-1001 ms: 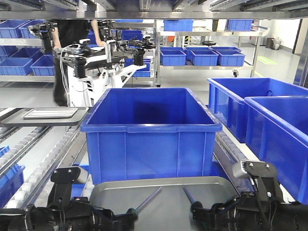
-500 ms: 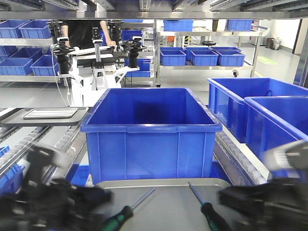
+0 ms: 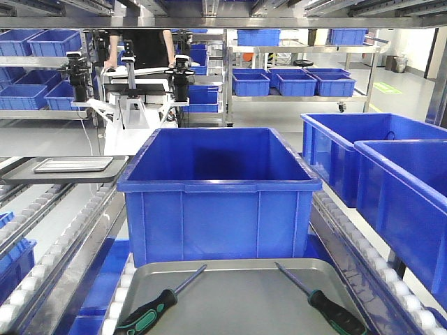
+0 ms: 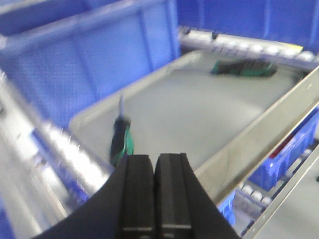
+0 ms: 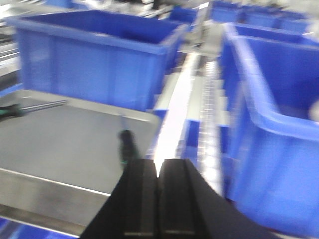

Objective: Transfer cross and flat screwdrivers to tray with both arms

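At the bottom of the front view the grey metal tray (image 3: 234,293) sits on the roller conveyor, holding both tools. The left screwdriver (image 3: 155,304) lies at lower left with its shaft pointing up and right. The right screwdriver (image 3: 327,305) lies at lower right with its shaft angled up and left. They are well apart and both reach the rim.

In the left wrist view, the left end effector (image 4: 154,191) fills the bottom centre, pads pressed together and empty, above the tray's near edge. The right end effector (image 5: 158,196) is likewise closed on nothing, over the tray's right edge.

Just behind the tray stands a deep blue crate (image 3: 218,192); further back, at middle left, a second small metal tray (image 3: 72,165) rests on a shelf.

The transfer looks complete. The remaining risk is an arm clipping the tray rim or the crate wall, since both wrist views are blurred as if by motion, which could jolt the tray and roll a screwdriver.
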{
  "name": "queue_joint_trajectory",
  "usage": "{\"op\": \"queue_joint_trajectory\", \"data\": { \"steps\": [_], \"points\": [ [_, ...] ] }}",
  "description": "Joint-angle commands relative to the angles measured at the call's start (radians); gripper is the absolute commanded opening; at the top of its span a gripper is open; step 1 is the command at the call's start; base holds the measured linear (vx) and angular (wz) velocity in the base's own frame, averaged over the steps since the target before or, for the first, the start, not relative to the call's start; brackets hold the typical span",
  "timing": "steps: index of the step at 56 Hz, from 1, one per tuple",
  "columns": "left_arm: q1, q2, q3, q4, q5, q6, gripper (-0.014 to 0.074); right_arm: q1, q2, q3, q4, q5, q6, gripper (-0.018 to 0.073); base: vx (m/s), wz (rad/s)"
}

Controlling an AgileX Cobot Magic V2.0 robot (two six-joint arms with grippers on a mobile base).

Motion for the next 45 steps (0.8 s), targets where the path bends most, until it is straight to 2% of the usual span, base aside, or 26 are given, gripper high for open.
{"op": "queue_joint_trajectory", "data": {
  "steps": [1,35,38,40,45],
  "points": [
    [-0.005,-0.042,0.007,0.015,-0.097,-0.055,0.0003,-0.002,-0.014,-0.028,-0.058,-0.044,0.028,-0.0008,0.0,0.0],
    [-0.005,-0.055,0.01,0.012,-0.101,-0.054,0.0003,-0.002,-0.023,-0.028,-0.054,-0.025,0.029,-0.0008,0.0,0.0],
    [-0.005,-0.06,0.026,0.041,-0.124,-0.053,0.0003,-0.002,-0.023,-0.028,-0.054,-0.025,0.029,-0.0008,0.0,0.0],
    [0.002,-0.078,0.043,0.096,-0.158,-0.046,0.0003,-0.002,-0.023,-0.028,-0.054,-0.025,0.029,-0.0008,0.0,0.0],
    [0.067,-0.169,0.165,0.209,-0.318,-0.063,0.0003,-0.002,-0.023,-0.028,-0.055,-0.025,0.029,-0.0008,0.0,0.01]
  ]
}}
